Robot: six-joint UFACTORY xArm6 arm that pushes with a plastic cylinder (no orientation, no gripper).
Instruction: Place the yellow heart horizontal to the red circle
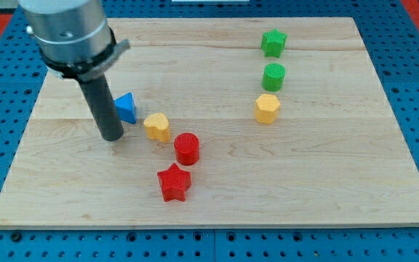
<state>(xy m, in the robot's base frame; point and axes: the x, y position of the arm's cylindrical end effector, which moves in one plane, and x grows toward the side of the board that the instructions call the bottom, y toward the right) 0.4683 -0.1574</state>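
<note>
One light, hard yellow heart [156, 126] sits just left of the red circle [187, 148], slightly farther, likely sliding easily if my tip [112, 137], jawless, pushes its far side.

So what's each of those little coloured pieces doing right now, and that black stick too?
my tip: down on the wooden board, just left of the blue block.
blue block: right beside the rod, partly hidden.
yellow heart: up-left of the red circle, close by.
red circle: flat.
red star: flat, below the circle.
green star: flat.
green circle: flat.
yellow hexagon: flat.
</note>
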